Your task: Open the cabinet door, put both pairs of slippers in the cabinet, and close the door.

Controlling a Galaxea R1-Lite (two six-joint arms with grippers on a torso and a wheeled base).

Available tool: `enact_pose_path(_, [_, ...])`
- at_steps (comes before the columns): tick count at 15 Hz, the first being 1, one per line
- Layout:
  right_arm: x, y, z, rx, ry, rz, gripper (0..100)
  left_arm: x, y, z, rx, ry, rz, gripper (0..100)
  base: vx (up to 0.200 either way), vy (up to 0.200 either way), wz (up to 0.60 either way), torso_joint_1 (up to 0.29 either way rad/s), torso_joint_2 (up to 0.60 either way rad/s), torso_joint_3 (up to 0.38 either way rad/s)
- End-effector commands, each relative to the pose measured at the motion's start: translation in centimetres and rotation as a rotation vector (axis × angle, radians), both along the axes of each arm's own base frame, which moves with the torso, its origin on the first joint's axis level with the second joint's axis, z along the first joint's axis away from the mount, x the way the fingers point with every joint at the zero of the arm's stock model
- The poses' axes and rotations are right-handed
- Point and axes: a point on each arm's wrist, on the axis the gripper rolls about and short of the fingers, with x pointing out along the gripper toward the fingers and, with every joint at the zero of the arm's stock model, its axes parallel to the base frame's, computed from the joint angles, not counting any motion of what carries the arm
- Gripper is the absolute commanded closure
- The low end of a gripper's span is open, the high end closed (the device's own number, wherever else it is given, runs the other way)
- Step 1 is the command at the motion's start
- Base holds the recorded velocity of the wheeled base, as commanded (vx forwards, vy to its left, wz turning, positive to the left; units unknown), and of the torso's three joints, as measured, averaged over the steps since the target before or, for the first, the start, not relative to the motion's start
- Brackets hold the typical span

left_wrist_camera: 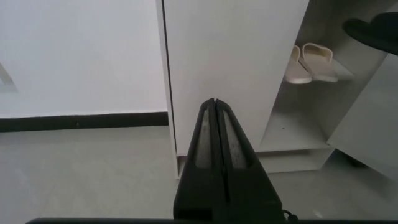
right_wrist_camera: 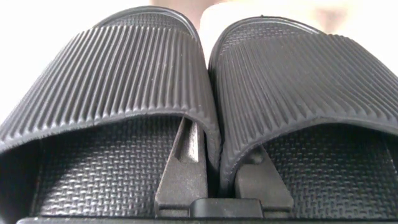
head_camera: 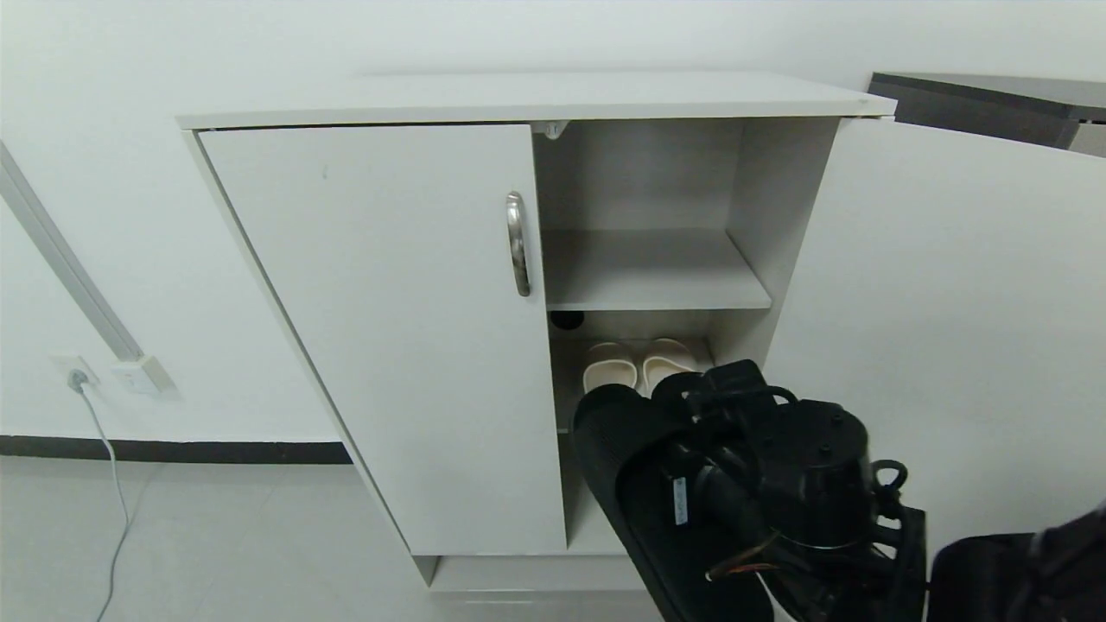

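Observation:
The white cabinet (head_camera: 371, 328) has its left door closed and its right door (head_camera: 950, 302) swung open. A cream pair of slippers (head_camera: 639, 364) sits side by side on the middle shelf, also seen as the cream pair (left_wrist_camera: 311, 62) in the left wrist view. My right gripper (head_camera: 691, 458) is shut on a black pair of slippers (head_camera: 639, 484), held in front of the open compartment just below the cream pair. Its fingers (right_wrist_camera: 186, 163) pinch the two inner edges of the black slippers (right_wrist_camera: 124, 81) together. My left gripper (left_wrist_camera: 214, 124) is shut and empty, low above the floor, facing the closed door's base.
The upper shelf (head_camera: 648, 276) is bare, as is the bottom shelf (left_wrist_camera: 292, 134). A metal handle (head_camera: 517, 244) is on the closed door. A wall socket with a cable (head_camera: 79, 378) is at the left. Grey floor (head_camera: 216, 536) lies before the cabinet.

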Motion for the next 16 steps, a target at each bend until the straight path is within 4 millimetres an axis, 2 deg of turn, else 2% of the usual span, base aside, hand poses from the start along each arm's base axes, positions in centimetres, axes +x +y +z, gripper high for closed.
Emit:
enact_pose_path(1, [2.3,2.6,-1.4,-0.025,0.002,-0.111,100,0.0,0.0,0.0,0.000,0.001,0.000,100,0.000,0.000,0.00,0.000,0.00,0.000])
enact_pose_path(3, [2.9,3.2,-0.3,-0.045,0.001,-0.156,100,0.0,0.0,0.0,-0.002,0.001,0.000,100,0.000,0.000,0.00,0.000,0.00,0.000])
enact_pose_path(5, [4.0,3.6,2.3,-0.037,-0.011,-0.210,100,0.0,0.0,0.0,0.000,0.001,0.000,100,0.000,0.000,0.00,0.000,0.00,0.000])
enact_pose_path(6, [4.4,3.7,4.3,-0.030,-0.019,-0.230,100,0.0,0.0,0.0,0.000,0.001,0.000,100,0.000,0.000,0.00,0.000,0.00,0.000])
enact_pose_path(11, [4.4,3.9,9.9,0.006,-0.003,-0.257,100,0.0,0.0,0.0,-0.002,0.001,0.000,100,0.000,0.000,0.00,0.000,0.00,0.000])
enact_pose_path(13, [4.3,3.6,10.7,0.003,0.019,-0.264,100,0.0,0.0,0.0,-0.002,0.001,0.000,100,0.000,0.000,0.00,0.000,0.00,0.000])
enact_pose_path(16, [4.7,3.9,10.7,-0.011,0.027,-0.272,100,0.0,0.0,0.0,-0.002,0.001,0.002,100,0.000,0.000,0.00,0.000,0.00,0.000])
